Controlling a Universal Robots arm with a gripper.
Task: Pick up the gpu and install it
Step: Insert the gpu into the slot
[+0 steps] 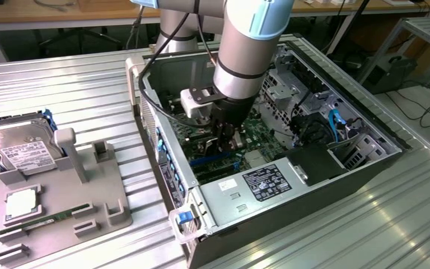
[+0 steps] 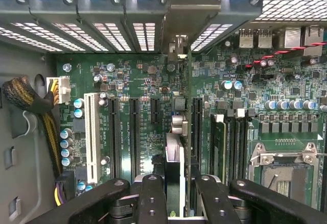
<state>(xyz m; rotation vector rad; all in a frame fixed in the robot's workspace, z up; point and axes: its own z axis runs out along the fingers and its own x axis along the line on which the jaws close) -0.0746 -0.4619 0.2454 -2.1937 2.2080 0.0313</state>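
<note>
1. We see the black two-fingered claw clamped on the gpu, a thin dark circuit-board card seen edge-on with a silvery metal bracket strip at its far end.
2. In the wrist view the gpu stands upright between the black fingers, lined up over the green motherboard, between the long black expansion slots and near the memory slots.
3. We cannot tell whether the card is seated in a slot or just above it.
4. In the exterior view the claw is down inside the open black-and-silver computer case, the grey arm reaching in from above.
5. The case lies on the ribbed metal surface.
6. At the exterior view's left, a grey plastic holder tray sits on the surface, carrying a boxy silver hard drive with white label and a narrow green memory stick.
</note>
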